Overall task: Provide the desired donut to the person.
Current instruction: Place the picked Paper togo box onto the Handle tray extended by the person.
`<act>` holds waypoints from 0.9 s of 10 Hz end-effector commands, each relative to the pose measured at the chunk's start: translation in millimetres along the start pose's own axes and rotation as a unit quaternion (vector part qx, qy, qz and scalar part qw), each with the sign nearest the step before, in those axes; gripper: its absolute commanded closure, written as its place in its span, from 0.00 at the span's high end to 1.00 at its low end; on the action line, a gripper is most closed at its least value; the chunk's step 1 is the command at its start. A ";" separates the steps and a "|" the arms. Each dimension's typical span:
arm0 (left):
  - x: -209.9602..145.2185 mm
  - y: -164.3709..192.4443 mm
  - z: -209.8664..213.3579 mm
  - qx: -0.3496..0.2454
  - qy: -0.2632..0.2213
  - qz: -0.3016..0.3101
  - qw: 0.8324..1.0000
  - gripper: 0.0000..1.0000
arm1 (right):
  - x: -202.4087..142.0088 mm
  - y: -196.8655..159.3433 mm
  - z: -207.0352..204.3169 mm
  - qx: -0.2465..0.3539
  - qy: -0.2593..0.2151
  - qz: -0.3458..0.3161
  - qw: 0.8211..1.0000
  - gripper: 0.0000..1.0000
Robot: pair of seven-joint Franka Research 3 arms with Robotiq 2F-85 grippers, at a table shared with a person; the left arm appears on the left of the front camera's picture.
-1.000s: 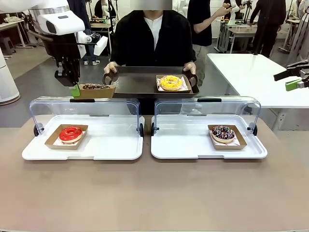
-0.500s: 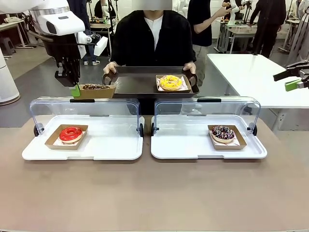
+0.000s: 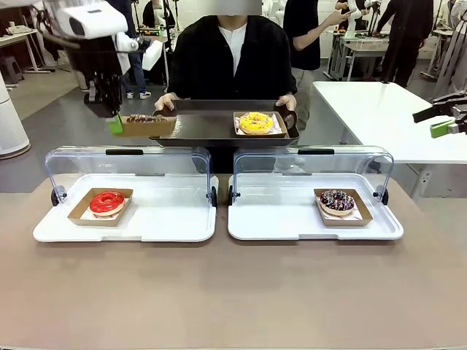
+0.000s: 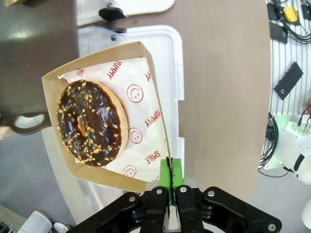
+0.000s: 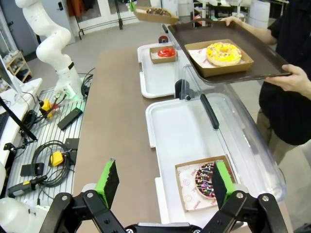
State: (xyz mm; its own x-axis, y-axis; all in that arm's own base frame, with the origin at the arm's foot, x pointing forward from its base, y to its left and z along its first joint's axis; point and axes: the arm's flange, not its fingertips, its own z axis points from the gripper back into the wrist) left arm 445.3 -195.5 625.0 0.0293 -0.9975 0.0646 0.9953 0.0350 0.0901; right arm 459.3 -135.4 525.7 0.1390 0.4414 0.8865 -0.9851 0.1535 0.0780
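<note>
My left gripper is shut on the edge of a cardboard boat that carries a chocolate donut with nut bits. It hangs at the left end of the dark tray held by the person in the black shirt. A yellow donut sits in its boat on that tray. My right gripper is open, high above the right case, its green pad at the right edge of the front view.
Two white trays with raised clear lids stand on the brown table. The left one holds a red donut; the right one holds a sprinkled chocolate donut. A bystander stands behind. A white table is at right.
My left gripper has lifted the chocolate donut's boat a little and carried it toward the tray's left end. The person's tray has shifted slightly left. The right arm has not moved.
</note>
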 end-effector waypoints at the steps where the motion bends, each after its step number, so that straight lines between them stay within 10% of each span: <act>1: 13.4 34.3 17.1 0.001 0.002 -0.018 1.000 0.01 | 0.1 0.4 -1.1 0.001 -0.001 0.000 1.000 1.00; 9: 69.9 162.8 -8.9 0.022 -0.001 -0.059 0.998 0.01 | 0.1 0.4 -1.1 0.001 -0.001 0.000 1.000 1.00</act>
State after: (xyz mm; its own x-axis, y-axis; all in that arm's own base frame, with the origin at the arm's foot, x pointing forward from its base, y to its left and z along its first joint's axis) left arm 589.9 -257.1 625.0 -0.0693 -0.9966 0.0438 0.9834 -0.0609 0.1708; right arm 459.3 -135.4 526.0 0.1384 0.4415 0.8865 -0.9851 0.1535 0.0774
